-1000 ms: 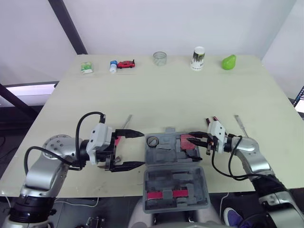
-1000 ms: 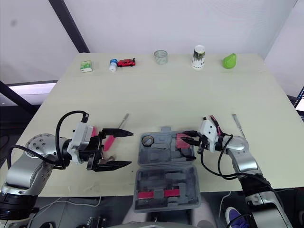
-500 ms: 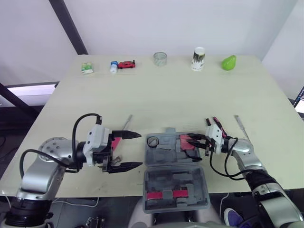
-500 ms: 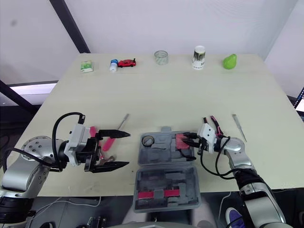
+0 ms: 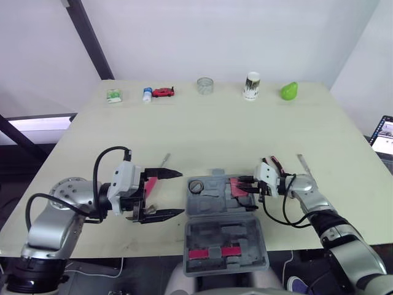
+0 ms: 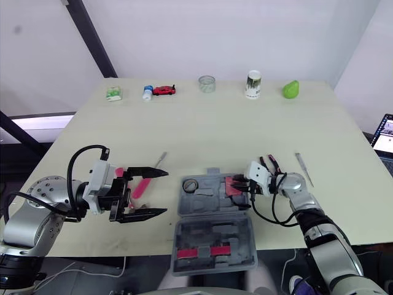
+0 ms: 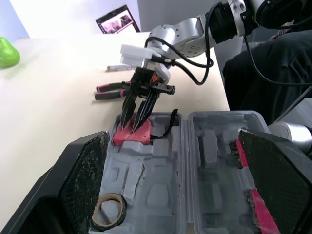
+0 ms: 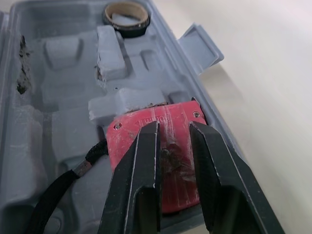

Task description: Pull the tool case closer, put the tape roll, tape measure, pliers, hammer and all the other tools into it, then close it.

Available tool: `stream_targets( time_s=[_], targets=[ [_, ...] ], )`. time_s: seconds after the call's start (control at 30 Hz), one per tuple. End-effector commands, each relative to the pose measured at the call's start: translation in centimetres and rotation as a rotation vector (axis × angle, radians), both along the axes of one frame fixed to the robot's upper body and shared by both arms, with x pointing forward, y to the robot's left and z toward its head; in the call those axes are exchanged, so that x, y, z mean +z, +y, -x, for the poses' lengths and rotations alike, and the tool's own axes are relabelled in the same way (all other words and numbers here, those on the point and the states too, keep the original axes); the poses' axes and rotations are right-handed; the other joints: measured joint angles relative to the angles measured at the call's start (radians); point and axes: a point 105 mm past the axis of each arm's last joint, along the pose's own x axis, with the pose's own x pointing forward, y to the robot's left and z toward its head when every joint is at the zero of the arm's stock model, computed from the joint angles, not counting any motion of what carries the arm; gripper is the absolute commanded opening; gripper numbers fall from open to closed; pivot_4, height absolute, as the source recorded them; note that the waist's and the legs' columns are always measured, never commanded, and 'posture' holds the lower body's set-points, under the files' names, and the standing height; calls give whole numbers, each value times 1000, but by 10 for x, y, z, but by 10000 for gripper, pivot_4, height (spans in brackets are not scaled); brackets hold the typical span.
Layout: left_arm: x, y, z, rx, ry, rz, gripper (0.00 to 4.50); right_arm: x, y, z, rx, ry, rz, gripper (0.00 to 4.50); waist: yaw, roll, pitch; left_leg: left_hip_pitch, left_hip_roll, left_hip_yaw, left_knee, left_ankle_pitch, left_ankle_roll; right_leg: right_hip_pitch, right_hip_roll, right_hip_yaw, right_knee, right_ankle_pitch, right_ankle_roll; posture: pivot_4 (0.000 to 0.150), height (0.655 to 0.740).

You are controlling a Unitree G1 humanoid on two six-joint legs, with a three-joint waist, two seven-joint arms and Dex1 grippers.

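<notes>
The tool case (image 5: 213, 200) is lying open at the middle of the counter's near edge, and the red tape measure (image 8: 127, 127) is resting in the end of its tray that is toward the counter's right edge. The tape roll (image 8: 127, 20) is sitting in the opposite end. The right end effector (image 7: 135, 123) is pointing down onto the tape measure's flat face with its fingers only a little apart and gripping nothing. The left end effector (image 5: 181, 193) is waiting wide open and empty beside the case. The tape measure is probably a hard, stiff and rather light shell with smooth faces, so gripping across its two flat sides seems safest. Its limp black strap is trailing and could catch under the lid. The pliers (image 7: 113, 90) are lying on the counter nearby. Some raised writing is showing on the tape measure, but it is not readable.
</notes>
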Motion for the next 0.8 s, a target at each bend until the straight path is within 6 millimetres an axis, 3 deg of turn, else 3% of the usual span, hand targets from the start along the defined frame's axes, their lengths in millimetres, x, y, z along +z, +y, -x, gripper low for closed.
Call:
stream_targets(
  time_s=[0.03, 0.1, 0.27, 0.47, 0.57, 0.7, 0.8],
  targets=[
    [4, -2, 2, -7, -23, 21, 45000, -66, -27, 36, -32, 260, 218, 9883, 1, 0, -3, 2, 0, 0, 0, 0, 0, 2, -1, 0, 0, 0, 0, 1500, 7400],
    [3, 0, 0, 9, -31, 22, 45000, -59, -23, 31, -45, 240, 189, 9883, 2, 0, -3, 7, 0, 0, -1, 0, 0, 7, -4, 2, -1, -1, -2, 1500, 7400],
    [9, 4, -12, 85, -111, 64, 45000, -1, -7, 7, -53, 35, 13, 9883, 4, 4, 0, 11, 0, -1, -3, 0, 0, 11, -9, 0, -2, -3, -5, 1500, 7400],
    [17, 12, -27, 198, -121, 141, 45000, 67, -8, -6, -116, -172, -162, 9883, 4, 17, 11, -11, -1, -2, -1, 0, 0, -10, -10, -1, 1, 0, 0, 1500, 7400],
    [21, 25, -40, 304, -144, 183, 45000, 84, -21, -7, -219, -217, -235, 9883, 3, 17, 12, -29, -2, -3, -1, 0, -1, -26, -9, -3, 2, 0, 0, 1500, 7400],
    [24, 45, -47, 418, -147, 240, 45000, 94, -53, 0, -337, -261, -326, 9883, 7, 17, 13, -30, -2, -3, -1, 0, 0, -26, -7, -6, -1, 0, 1, 1500, 7400],
    [16, 65, -42, 511, -103, 274, 45000, 98, -88, 13, -446, -290, -324, 9883, 6, 17, 17, -31, -5, -2, -1, 0, 1, -26, -9, -6, -2, -1, 3, 1500, 7400]
  ],
)
